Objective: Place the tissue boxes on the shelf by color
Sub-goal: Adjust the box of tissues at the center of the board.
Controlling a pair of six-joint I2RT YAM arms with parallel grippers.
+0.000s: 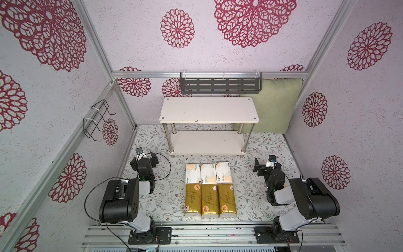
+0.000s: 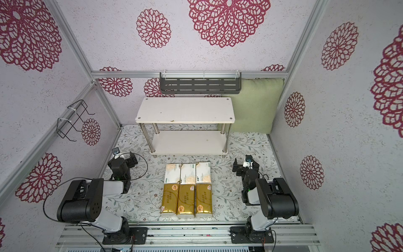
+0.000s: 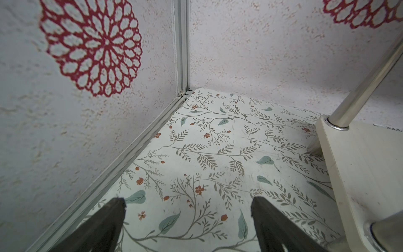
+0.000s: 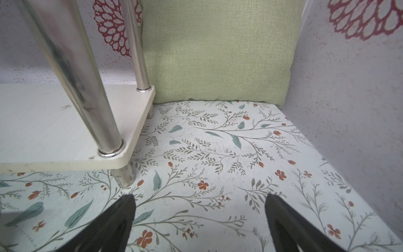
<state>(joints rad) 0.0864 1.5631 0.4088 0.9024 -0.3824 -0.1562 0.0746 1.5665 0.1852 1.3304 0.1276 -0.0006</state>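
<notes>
Gold tissue boxes [image 1: 209, 200] lie in a near row, white tissue boxes [image 1: 208, 174] touching them on the far side, all short of the bare shelf [image 1: 209, 110]. Left gripper [image 3: 188, 203] and right gripper [image 4: 200, 198] gape wide, holding nothing. Packed so tightly, a grabbed pack may drag its neighbours. Print is too small to read.
</notes>
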